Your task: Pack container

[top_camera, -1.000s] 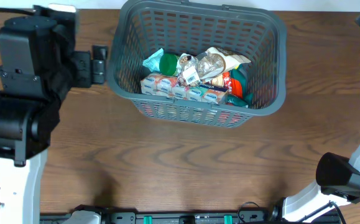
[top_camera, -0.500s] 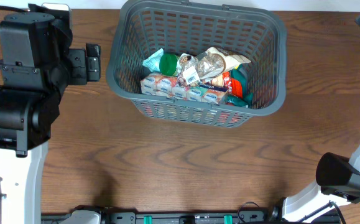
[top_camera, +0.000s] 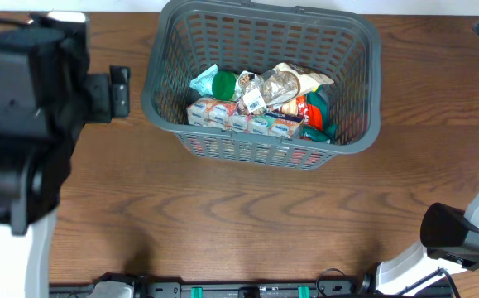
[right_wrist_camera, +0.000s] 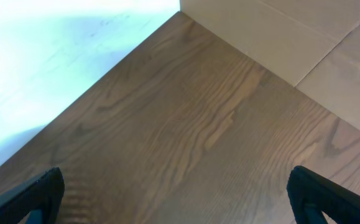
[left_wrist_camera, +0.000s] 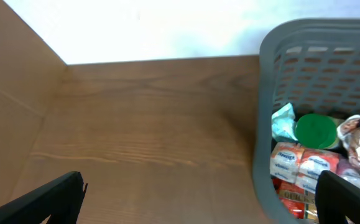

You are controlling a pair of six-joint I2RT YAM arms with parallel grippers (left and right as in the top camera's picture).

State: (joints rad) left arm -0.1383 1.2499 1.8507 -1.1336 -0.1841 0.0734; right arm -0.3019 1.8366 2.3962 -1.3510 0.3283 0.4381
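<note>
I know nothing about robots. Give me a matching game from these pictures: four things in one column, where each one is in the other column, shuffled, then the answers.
Things
1. large dark grey slotted plastic basket
2. round green lid
3. row of small orange and blue packets
4. left pincer

Places
A. inside the basket, along its near wall
B. outside the basket, open and holding nothing
C. on the brown wooden table, toward its far edge
D. inside the basket, beside a pale teal wrapper

Pairs: 1-C, 2-D, 3-A, 4-B
</note>
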